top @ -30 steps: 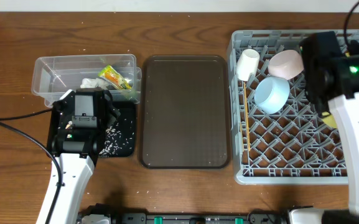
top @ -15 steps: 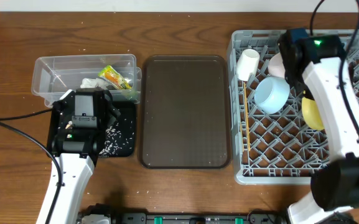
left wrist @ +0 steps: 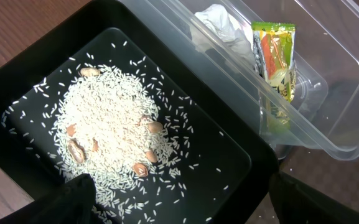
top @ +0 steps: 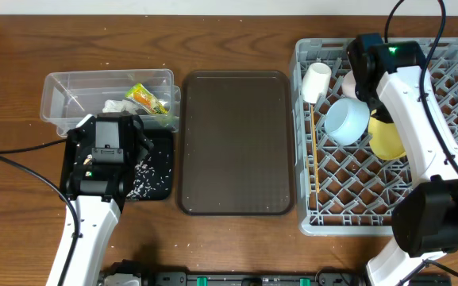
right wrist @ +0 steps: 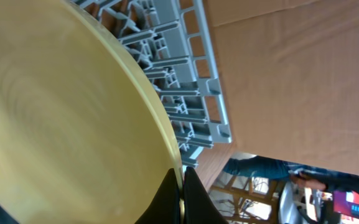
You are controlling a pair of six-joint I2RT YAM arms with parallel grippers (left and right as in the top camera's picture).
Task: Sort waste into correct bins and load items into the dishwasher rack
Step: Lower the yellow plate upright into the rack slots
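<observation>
Holding rice [left wrist: 114, 134]: black tub [left wrist: 229, 165]; wrapper [left wrist: 274, 56], scrap [left wrist: 219, 25]: clear tub [left wrist: 331, 78].

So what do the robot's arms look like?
Both arms have white, rounded links with chunky black joints. The left arm ends in a black boxy wrist, with a thin black cable trailing off. The right arm has a small green light and black cables looping above. The fingers are dark.
</observation>
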